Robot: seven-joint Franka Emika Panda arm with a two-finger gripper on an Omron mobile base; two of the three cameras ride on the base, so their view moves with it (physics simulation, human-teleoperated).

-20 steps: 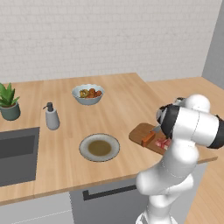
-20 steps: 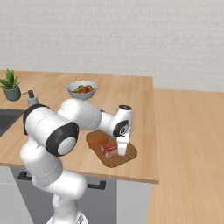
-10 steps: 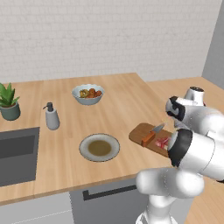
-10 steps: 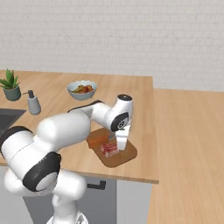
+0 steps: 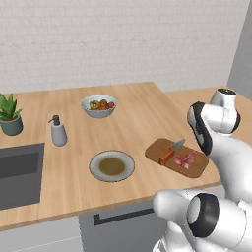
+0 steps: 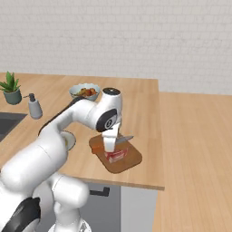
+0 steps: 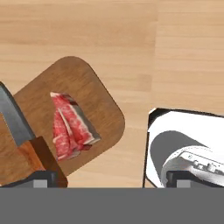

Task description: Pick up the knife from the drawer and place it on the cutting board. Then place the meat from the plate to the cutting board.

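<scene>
I judge both placements done: from the hand view the meat [image 7: 70, 127] lies flat on the cutting board [image 7: 94, 98], and the knife [image 7: 19, 131] rests on the same board just beside it, blade pointing away from the handle. My gripper [image 7: 109, 179] hangs above them with the fingers [image 7: 41, 179] spread wide and nothing between them, so the meat is let go. In the right base view the hand sits directly over the board [image 6: 129, 163], partly covering the meat [image 6: 117, 156], with the knife's blade [image 6: 124, 138] poking out beside it.

No lift-off is left, as I read it: the hand is already up and clear of the board, the knife handle and the meat.

Further out, the plate [image 5: 111, 166] sits bare on the tabletop [image 5: 138, 110], near the board [image 5: 194, 170] but apart from it. Beyond that stand the soap dispenser [image 5: 58, 132], the bowl of colourful food [image 5: 100, 105] and the potted plant [image 5: 10, 114].

Against a second ago: the fingers have opened from partly closed to fully spread, and the arm's elbow has swung out to the side, so the upper links no longer hide the board in the left base view. The plate, bowl and board have stayed put
</scene>
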